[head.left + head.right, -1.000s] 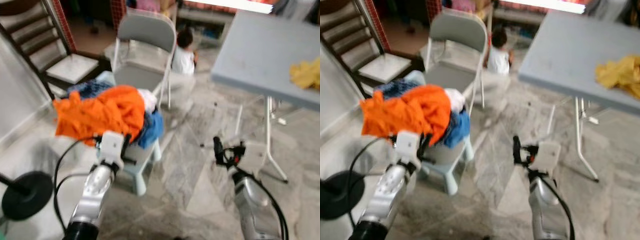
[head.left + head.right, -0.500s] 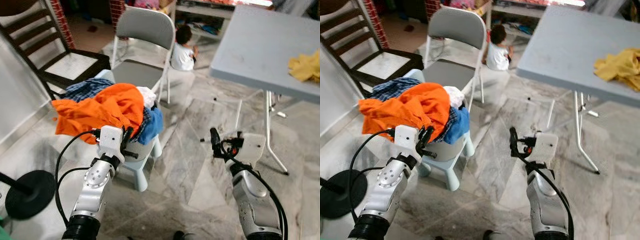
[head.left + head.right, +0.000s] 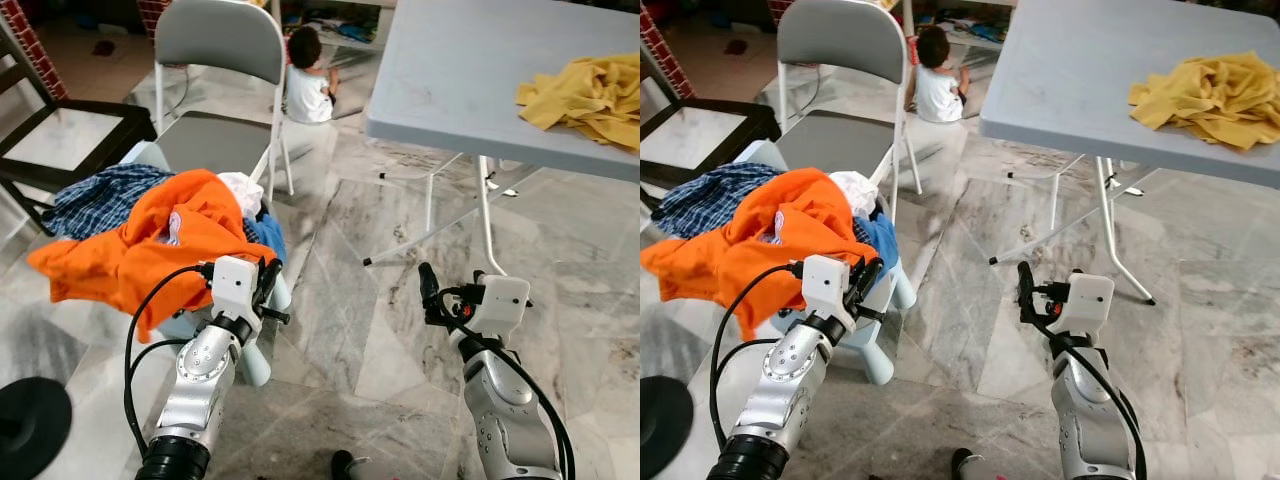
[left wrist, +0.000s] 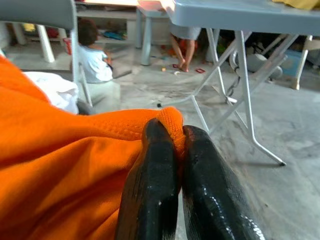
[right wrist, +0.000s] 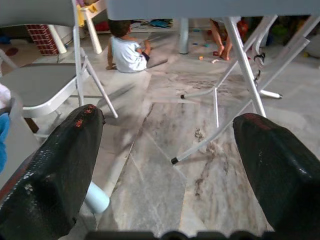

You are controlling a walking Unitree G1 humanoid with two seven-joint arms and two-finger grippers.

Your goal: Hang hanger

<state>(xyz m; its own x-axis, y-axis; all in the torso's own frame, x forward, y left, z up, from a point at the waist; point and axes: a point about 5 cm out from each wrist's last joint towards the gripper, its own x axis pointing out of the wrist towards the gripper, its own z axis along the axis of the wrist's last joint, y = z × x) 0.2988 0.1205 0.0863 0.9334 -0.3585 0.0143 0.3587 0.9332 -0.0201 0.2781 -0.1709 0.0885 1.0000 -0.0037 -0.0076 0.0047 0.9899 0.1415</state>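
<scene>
An orange garment (image 3: 150, 240) tops a pile of clothes, with a blue plaid cloth (image 3: 95, 195) and a white one (image 3: 240, 190) beside it. The pile rests on a pale blue stool (image 3: 256, 366). My left gripper (image 4: 170, 127) is shut, and a fold of the orange garment's edge is pinched between its black fingers (image 4: 150, 180). It sits at the pile's near right side (image 3: 268, 283). My right gripper (image 3: 425, 290) hangs over the marble floor, away from the pile, with its fingers (image 5: 55, 170) wide open and nothing between them.
A grey folding table (image 3: 470, 70) stands at the right with a yellow cloth (image 3: 585, 95) on it. Behind the pile is a grey folding chair (image 3: 215, 90); a small person (image 3: 305, 85) sits on the floor beyond. A black round base (image 3: 30, 420) lies near left.
The whole view has shifted and sharpened, so the camera moved. Both arms keep much the same pose, the left by the orange garment, the right open over the floor.
</scene>
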